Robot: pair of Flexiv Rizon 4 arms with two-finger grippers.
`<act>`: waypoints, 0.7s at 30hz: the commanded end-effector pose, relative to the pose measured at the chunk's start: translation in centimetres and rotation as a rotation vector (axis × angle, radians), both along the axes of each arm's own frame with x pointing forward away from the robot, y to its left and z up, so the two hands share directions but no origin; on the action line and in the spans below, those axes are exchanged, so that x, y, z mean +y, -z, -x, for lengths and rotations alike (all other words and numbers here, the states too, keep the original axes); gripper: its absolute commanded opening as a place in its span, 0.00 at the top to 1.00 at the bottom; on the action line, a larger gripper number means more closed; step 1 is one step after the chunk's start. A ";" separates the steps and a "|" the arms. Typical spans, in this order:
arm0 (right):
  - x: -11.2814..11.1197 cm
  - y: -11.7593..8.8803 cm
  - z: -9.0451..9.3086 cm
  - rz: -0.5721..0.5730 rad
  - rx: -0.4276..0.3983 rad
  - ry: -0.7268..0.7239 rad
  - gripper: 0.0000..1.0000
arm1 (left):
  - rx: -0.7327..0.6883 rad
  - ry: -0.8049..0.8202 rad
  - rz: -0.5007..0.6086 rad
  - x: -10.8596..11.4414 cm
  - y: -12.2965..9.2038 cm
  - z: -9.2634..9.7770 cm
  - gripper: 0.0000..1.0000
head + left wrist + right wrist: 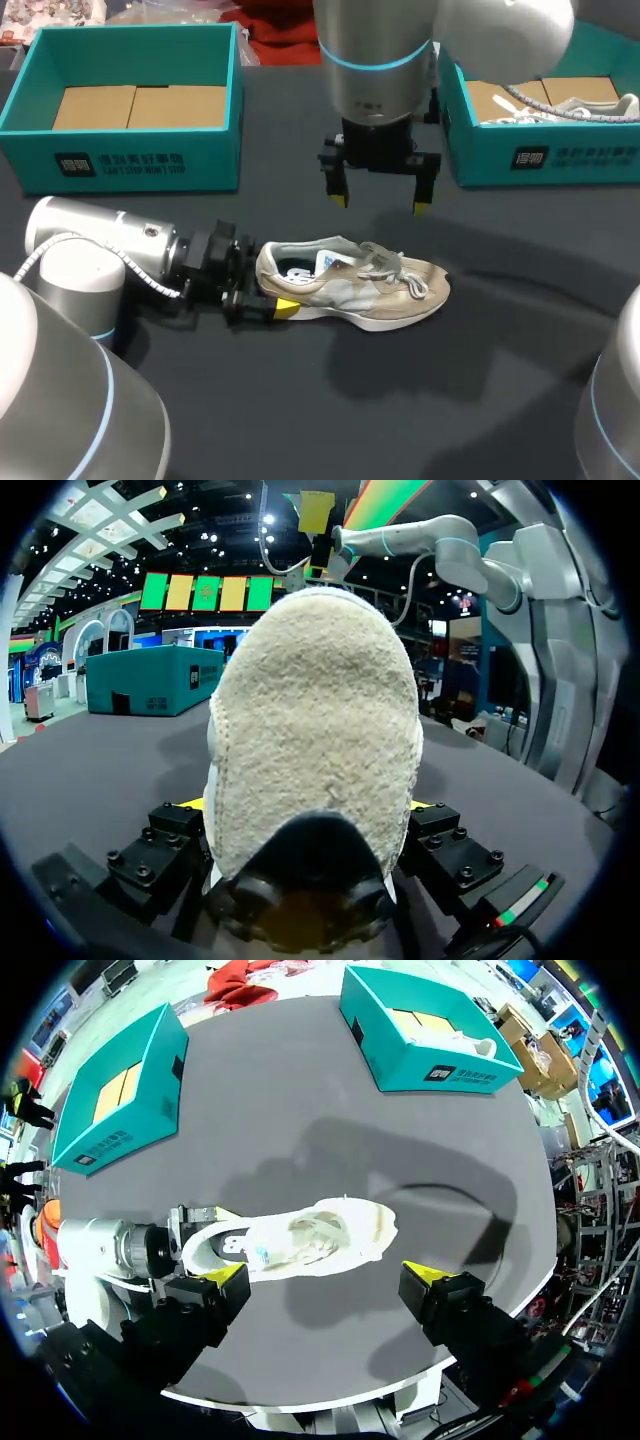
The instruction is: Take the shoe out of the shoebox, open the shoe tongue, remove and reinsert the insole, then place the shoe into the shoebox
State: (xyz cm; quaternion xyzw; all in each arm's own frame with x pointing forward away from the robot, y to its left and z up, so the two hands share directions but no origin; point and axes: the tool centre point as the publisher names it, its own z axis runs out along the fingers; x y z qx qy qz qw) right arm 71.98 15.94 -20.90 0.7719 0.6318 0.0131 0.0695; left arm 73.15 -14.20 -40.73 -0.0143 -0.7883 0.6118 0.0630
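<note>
Heel of the shoe [315, 730] is right up against the left wrist camera: a pale fuzzy heel panel. The left gripper [268, 288] is pinching it, one finger on each flank.

- Shoe: upright on its sole, mid-table [450, 400]. The toe points away from the left arm [110, 245], toward my right. Laces lie loose on top and the collar opening is dark with a pale label inside. Can't read the tongue or insole position.
- Right gripper [380, 204]: hangs above the table just behind the shoe's midfoot. Fingers are spread wide, holding nothing and clear of the shoe. In its own wrist view the shoe lies ahead, inside the span of the two tips.
- Left shoebox [130, 160]: behind the shoe on the heel side and well apart from it. It is teal and open, with only a cardboard liner [140, 105] inside.
- Right shoebox [540, 155]: behind the shoe on the toe side and well apart from it. It is teal and holds a second shoe [590, 105], pale with white laces.
- In the way: the right arm [375, 60] comes down over the gap between the two boxes, behind the shoe. The left arm's links lie low along the heel side.
- Free room: bare table off the toe and on the near side of the shoe, out to the curved edge.
- Surface: dark grey and matte, with arm shadows beside the shoe.
</note>
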 end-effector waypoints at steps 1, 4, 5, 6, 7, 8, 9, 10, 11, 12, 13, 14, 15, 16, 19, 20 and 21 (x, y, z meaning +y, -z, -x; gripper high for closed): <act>2.6 1.4 -0.2 0.029 0.006 0.042 0.00 | 0.000 -0.002 0.000 0.1 0.3 0.2 1.00; 2.6 1.4 -0.2 0.029 0.006 0.042 0.00 | 0.000 -0.002 0.000 0.1 0.3 0.2 1.00; 2.6 1.4 -0.2 0.029 0.006 0.042 0.00 | 0.000 -0.002 0.000 0.1 0.3 0.2 1.00; 2.6 1.4 -0.2 0.029 0.006 0.042 0.00 | 0.000 -0.002 0.000 0.1 0.3 0.2 1.00; 2.6 1.4 -0.2 0.029 0.006 0.042 0.00 | 0.000 -0.002 0.000 0.1 0.3 0.2 1.00; 2.6 1.4 -0.2 0.029 0.006 0.042 0.00 | 0.000 -0.002 0.000 0.1 0.3 0.2 1.00; 2.6 1.4 -0.2 0.029 0.006 0.042 0.00 | 0.000 -0.002 0.000 0.1 0.3 0.2 1.00; 2.6 1.4 -0.2 0.029 0.006 0.042 0.00 | 0.000 -0.002 0.000 0.1 0.3 0.2 1.00; 2.6 1.4 -0.2 0.029 0.006 0.042 0.00 | 0.000 -0.002 0.000 0.1 0.3 0.2 1.00; 2.6 1.4 -0.2 0.029 0.006 0.042 0.00 | 0.000 -0.002 0.000 0.1 0.3 0.2 1.00; 3.4 1.7 0.3 0.050 -0.015 0.038 0.00 | 0.000 -0.002 0.000 0.1 0.3 0.2 1.00; 4.2 2.1 0.7 0.077 -0.026 0.036 0.00 | 0.000 -0.002 0.000 0.1 0.3 0.2 1.00; 5.0 2.6 1.1 0.104 -0.032 0.029 0.00 | 0.000 -0.002 0.000 0.1 0.3 0.2 1.00; 5.7 3.0 1.5 0.121 -0.039 0.016 0.00 | 0.000 -0.002 0.000 0.1 0.3 0.2 1.00; 7.4 4.5 2.3 0.144 -0.039 -0.018 0.00 | 0.000 -0.002 0.000 0.1 0.3 0.2 1.00; 7.8 5.0 2.5 0.146 -0.042 -0.022 0.00 | 0.000 -0.002 0.000 0.1 0.3 0.2 1.00; 8.2 5.4 2.7 0.152 -0.039 -0.036 0.00 | 0.000 -0.002 0.000 0.1 0.3 0.2 1.00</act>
